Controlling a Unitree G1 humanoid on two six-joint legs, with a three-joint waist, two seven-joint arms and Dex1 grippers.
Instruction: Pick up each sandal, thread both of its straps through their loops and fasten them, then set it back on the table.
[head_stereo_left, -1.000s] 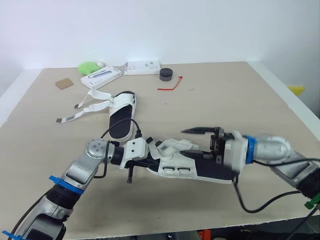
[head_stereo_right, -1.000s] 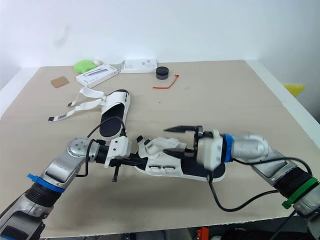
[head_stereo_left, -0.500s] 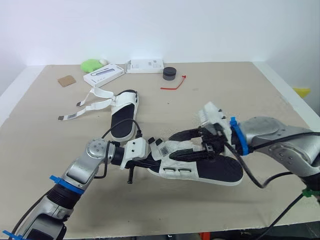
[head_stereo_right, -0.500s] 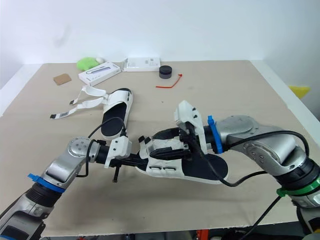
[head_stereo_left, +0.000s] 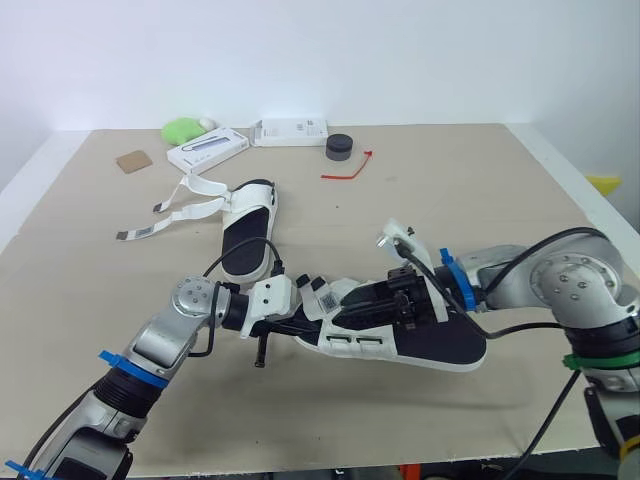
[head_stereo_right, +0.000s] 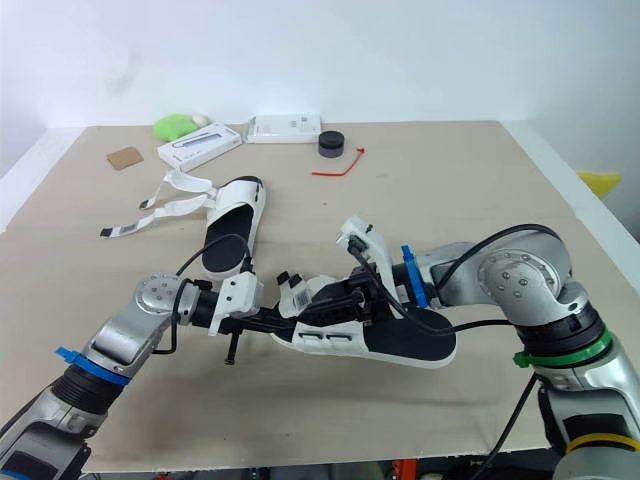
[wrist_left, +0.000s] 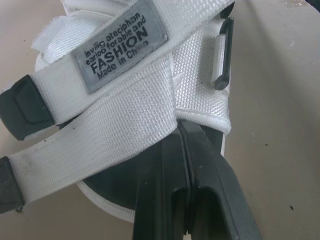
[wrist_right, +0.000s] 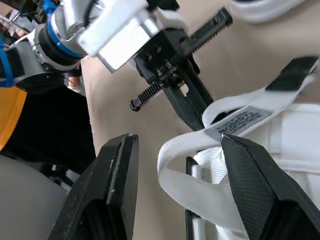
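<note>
Surface: beige tabletop (head_stereo_left: 450, 190) against a white wall.
Near sandal (head_stereo_left: 440, 342): close to the front edge, about mid-width, black footbed up, white straps unfastened.
Left gripper (wrist_left: 182, 145): fingers pressed together on the white webbing at the sandal's end nearer the left edge.
Right gripper (wrist_right: 178, 145): fingers part open over the straps, with the labelled strap (wrist_left: 117, 45) looped between them.
Second sandal (head_stereo_left: 247, 235): toward the back-left, apart from the first, with loose straps trailing toward the left edge.
Back edge: green lump (head_stereo_left: 180, 131), two white boxes, black puck (head_stereo_left: 339, 147).
</note>
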